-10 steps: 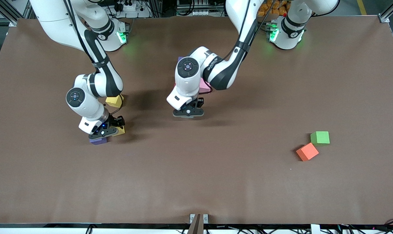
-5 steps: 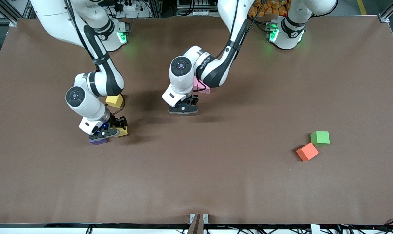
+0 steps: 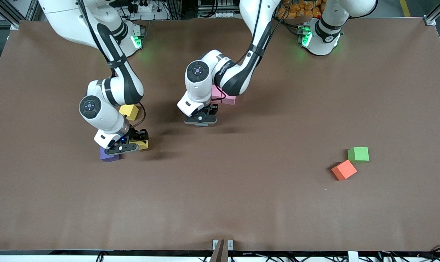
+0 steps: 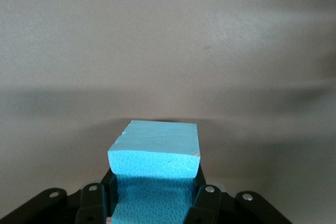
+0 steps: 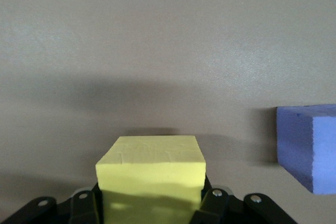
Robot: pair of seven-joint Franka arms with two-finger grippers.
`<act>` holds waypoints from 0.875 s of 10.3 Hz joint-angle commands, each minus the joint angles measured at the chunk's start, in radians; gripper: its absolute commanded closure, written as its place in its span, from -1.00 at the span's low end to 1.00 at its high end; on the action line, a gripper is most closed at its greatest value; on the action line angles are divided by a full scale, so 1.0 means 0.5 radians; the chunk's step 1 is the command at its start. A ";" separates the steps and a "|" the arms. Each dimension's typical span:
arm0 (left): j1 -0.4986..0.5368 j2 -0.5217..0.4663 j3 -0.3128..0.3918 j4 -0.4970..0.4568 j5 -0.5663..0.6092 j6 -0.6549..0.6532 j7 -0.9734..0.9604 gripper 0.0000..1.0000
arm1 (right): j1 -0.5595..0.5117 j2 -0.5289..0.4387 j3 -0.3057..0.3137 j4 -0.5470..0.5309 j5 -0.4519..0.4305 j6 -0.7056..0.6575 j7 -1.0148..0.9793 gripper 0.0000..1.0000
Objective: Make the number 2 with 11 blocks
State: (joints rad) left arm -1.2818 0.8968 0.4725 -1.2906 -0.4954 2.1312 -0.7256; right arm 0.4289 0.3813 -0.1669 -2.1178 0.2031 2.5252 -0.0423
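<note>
No text, label, brand, number or sign can be read with certainty. The left arm's forearm (image 3: 225, 69) carries a line of light lettering on a dark band, up the arm from its fingers, but the letters are too small to make out.
</note>
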 commanded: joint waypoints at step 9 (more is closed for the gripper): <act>-0.084 0.139 0.071 0.056 -0.135 0.060 0.074 0.56 | 0.023 -0.072 -0.001 -0.004 0.036 -0.065 0.158 0.60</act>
State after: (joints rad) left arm -1.3075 0.9446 0.4763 -1.2885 -0.5303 2.1589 -0.7150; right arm 0.4381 0.3695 -0.1666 -2.1144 0.2091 2.5108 0.0244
